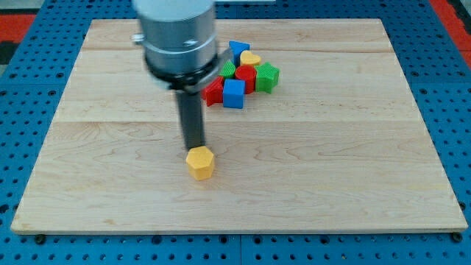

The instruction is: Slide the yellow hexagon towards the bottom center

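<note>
Yellow hexagon (199, 163): alone on the tabletop (331, 169), left of centre and toward the view's bottom; well apart from the other blocks
My tip (195, 147): lower end of the dark rod, just above the hexagon's upper edge in the view, touching it or nearly so; contact cannot be told for certain
Fingers: the arm has no grasping part, only the rod, and holds nothing
Cluster: tight group near the view's top centre, right of the arm's grey body (176, 37)
Blue cube (234, 93): at the cluster's lower edge; red block (213, 92) touching its left side
Red block, second (245, 77): middle of the cluster
Green blocks: one (268, 77) at the right end; another (229, 70) partly hidden at the left
Yellow block (251, 58): upper part of the cluster; shape unclear
Blue block (238, 49): topmost, shape unclear
</note>
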Tool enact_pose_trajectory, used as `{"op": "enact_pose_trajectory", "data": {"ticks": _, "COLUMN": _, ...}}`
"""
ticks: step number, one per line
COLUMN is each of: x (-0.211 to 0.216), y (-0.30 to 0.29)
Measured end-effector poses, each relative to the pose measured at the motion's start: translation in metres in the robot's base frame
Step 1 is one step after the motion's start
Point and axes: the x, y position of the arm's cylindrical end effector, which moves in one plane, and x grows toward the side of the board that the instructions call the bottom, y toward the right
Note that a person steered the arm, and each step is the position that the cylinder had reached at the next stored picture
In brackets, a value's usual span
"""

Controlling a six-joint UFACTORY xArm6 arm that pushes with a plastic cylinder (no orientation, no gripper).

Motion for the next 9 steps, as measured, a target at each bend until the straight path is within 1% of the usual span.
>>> {"op": "enact_pose_trajectory", "data": {"ticks": 1, "x": 0.026, "y": 0.021}}
{"op": "enact_pose_trajectory", "data": {"ticks": 2, "x": 0.035, "y": 0.035}}
{"op": "enact_pose_trajectory", "data": {"ticks": 3, "x": 0.057, "y": -0.007}}
{"op": "enact_pose_trajectory", "data": {"ticks": 4, "x": 0.087, "y": -0.022}}
{"op": "enact_pose_trajectory", "data": {"ticks": 5, "x": 0.083, "y": 0.010}}
{"op": "enact_pose_trajectory", "data": {"ticks": 7, "x": 0.077, "y": 0.050}}
{"op": "enact_pose_trajectory", "data": {"ticks": 8, "x": 0.077, "y": 0.060}}
{"op": "enact_pose_trajectory", "data": {"ticks": 9, "x": 0.075, "y": 0.010}}
